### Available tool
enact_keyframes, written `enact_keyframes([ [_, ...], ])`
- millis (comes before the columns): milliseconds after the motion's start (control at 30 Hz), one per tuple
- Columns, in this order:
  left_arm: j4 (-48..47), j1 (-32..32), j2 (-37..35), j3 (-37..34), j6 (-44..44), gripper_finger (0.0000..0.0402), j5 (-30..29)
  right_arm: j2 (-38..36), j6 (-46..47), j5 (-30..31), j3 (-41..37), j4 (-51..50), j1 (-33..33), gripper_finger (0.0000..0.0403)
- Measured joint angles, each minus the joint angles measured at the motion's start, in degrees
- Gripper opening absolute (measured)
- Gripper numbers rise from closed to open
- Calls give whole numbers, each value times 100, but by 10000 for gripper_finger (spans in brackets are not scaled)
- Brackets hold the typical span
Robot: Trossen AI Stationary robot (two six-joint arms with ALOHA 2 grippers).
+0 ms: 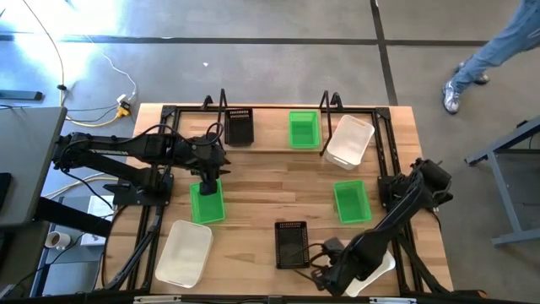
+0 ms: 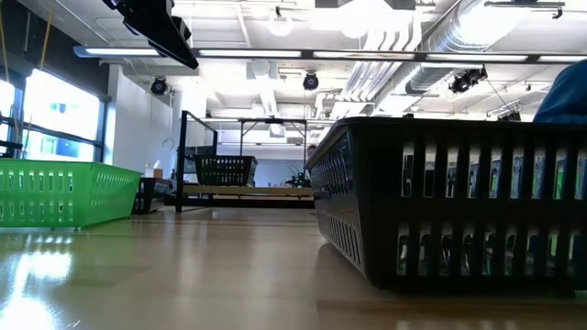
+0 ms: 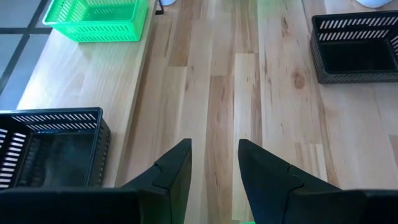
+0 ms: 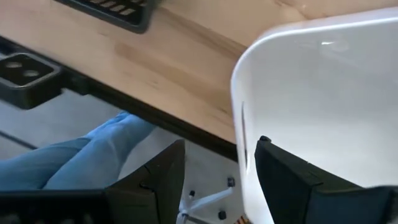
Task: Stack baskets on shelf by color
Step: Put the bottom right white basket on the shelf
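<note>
My left gripper [image 3: 214, 165] is open and hangs above the green basket [image 1: 207, 203] at the table's left middle; only a sliver of green shows below its fingers. My right gripper [image 4: 214, 168] is open at the near right corner, its fingers standing on either side of a white basket's [image 4: 323, 93] wall, one inside and one outside. That white basket [image 1: 378, 272] rests on the table. The shelf [image 1: 278, 110] at the far edge holds a black basket [image 1: 240, 127], a green basket [image 1: 304, 129] and a tilted white basket [image 1: 348, 139].
Loose on the table are a green basket [image 1: 351, 201] right of centre, a black basket [image 1: 291, 243] near the middle front, which is the black basket [image 2: 449, 202] filling the low view's right, and a white basket [image 1: 184, 252] near left. A person's leg [image 4: 93, 149] shows beyond the near edge. Another person [image 1: 481, 59] walks at far right.
</note>
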Motion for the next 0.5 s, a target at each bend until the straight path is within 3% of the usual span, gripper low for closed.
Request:
enact_keyframes([
  [500, 4, 0, 0, 0, -55, 122, 0, 702, 40, -146, 0, 7, 13, 177],
])
